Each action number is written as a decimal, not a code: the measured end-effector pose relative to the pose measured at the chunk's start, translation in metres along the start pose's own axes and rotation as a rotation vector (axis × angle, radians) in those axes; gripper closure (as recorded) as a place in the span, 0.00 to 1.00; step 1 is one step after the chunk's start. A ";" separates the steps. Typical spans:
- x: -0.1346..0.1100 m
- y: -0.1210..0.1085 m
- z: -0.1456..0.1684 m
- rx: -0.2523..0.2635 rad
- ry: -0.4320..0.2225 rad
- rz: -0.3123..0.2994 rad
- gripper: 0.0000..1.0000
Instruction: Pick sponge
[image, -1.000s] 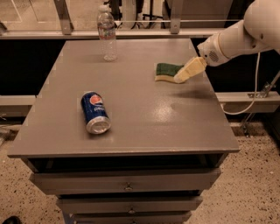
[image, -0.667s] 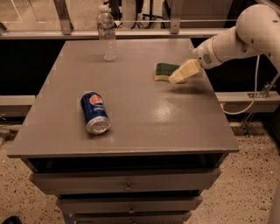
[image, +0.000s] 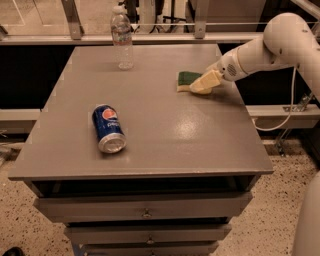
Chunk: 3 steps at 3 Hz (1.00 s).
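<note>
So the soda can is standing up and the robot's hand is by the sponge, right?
No, the soda can lies on its side on the table, as the camera view shows. The gripper is indeed by the sponge, near the right edge.

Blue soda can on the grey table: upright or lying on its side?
On its side: the blue soda can lies lengthwise, silver end visible. The gripper is at the green-yellow sponge.

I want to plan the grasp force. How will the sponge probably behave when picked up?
The sponge shows yellow foam under a green top, so it is probably light and squashy. It lies flat, so rolling is unlikely. The gripper sits at its right end; a push might slide it.
</note>
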<state>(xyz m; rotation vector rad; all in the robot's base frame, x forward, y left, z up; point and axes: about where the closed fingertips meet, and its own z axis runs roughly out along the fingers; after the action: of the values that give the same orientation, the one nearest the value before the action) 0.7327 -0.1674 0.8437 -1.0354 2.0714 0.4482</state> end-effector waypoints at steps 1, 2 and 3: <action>-0.008 0.003 -0.001 -0.017 -0.021 -0.001 0.55; -0.026 0.011 -0.014 -0.044 -0.061 -0.021 0.78; -0.058 0.025 -0.043 -0.069 -0.125 -0.072 0.99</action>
<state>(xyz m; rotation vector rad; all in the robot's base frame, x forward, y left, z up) 0.7146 -0.1479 0.9149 -1.0910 1.9133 0.5375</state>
